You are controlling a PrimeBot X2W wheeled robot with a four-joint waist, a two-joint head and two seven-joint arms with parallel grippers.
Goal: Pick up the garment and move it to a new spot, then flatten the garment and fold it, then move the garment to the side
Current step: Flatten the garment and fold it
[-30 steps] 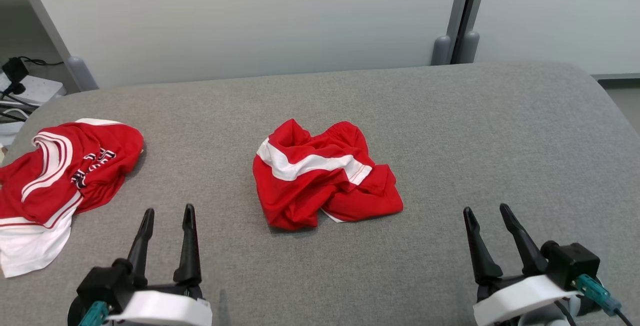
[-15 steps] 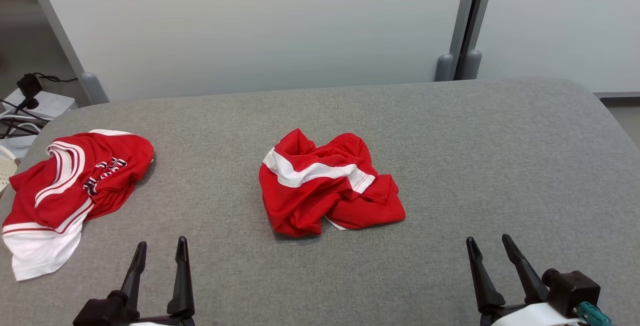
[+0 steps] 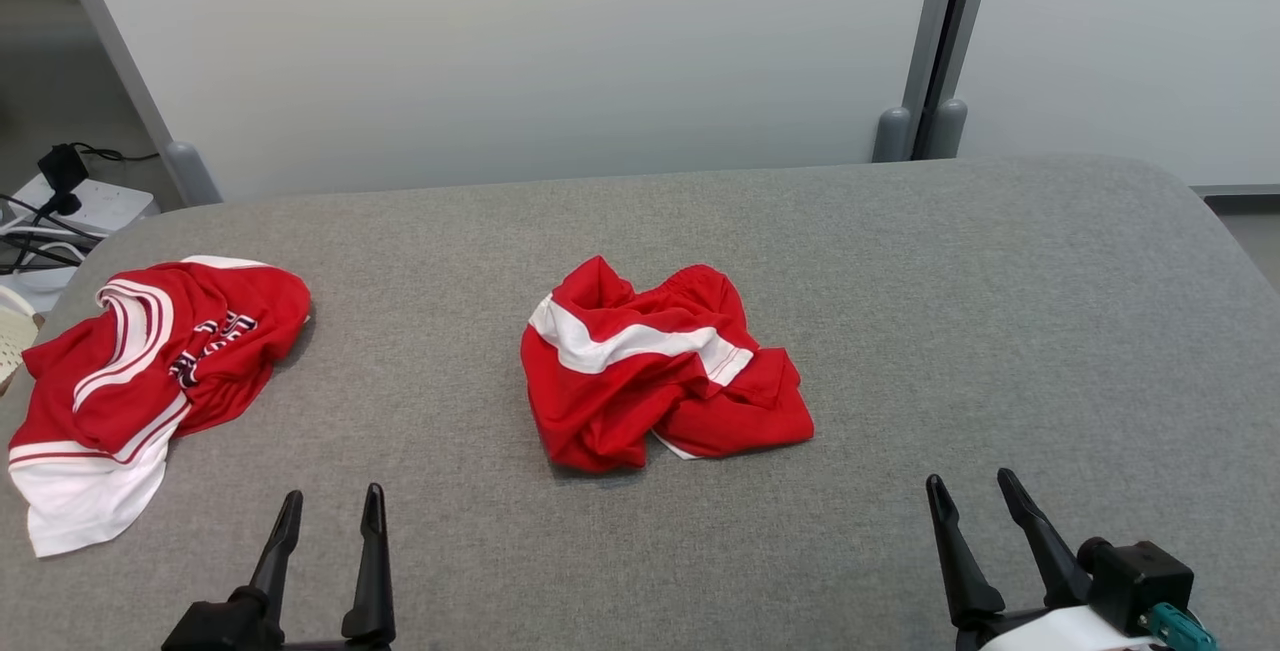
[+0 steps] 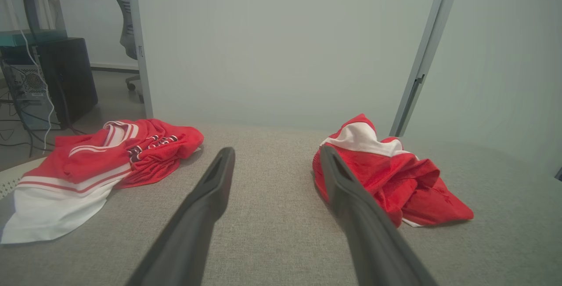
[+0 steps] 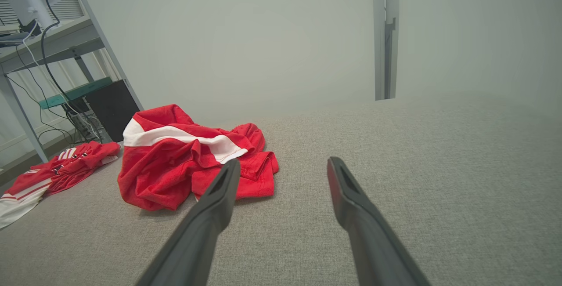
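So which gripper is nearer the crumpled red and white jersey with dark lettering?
Left. The left gripper is just right of the jersey; the right gripper is far across the grey fabric table, beyond the white-striped red shorts.

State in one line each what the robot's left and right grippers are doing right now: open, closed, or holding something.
Left gripper: open, holding nothing.
Right gripper: open, holding nothing.

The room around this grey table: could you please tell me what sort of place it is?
Probably an office or lab workspace: pale partition panels stand behind the padded table, a plugged-in power strip lies to its left, and what looks like a computer tower sits nearby.
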